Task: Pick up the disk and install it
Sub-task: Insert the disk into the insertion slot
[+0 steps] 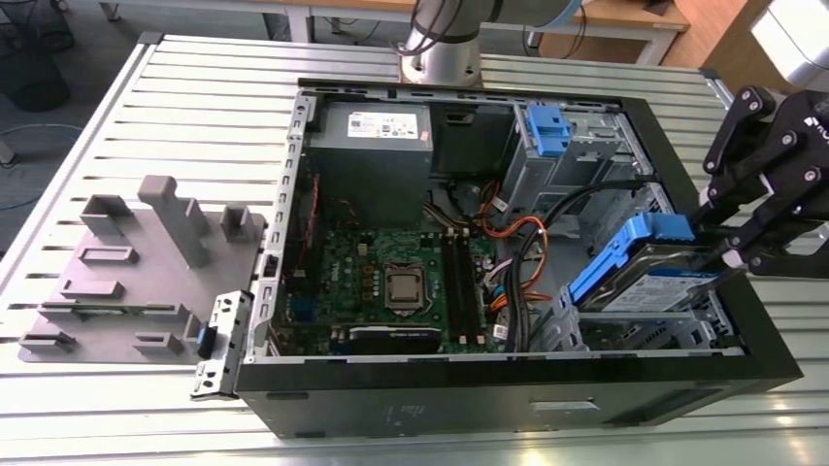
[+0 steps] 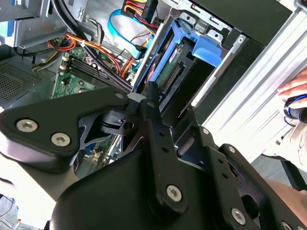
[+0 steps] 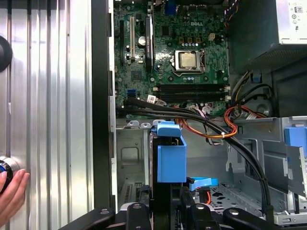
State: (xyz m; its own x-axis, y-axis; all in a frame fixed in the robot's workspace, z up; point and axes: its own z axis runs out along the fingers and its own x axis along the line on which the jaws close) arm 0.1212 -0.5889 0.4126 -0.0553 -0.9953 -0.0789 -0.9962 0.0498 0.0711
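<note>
End effector (image 1: 720,239) clamped on disk (image 1: 647,282), tilted over bay (image 1: 700,325) in open case (image 1: 518,377), prob. so blue rails (image 1: 607,260) meet slot.

Your exterior view: high, off arm, angled down on whole open case (image 1: 518,388) and worktop (image 1: 194,126). First wrist view: close, looking past tool (image 3: 167,210) across motherboard (image 3: 177,62). Second wrist view: tighter, oblique. All three share motherboard.
</note>
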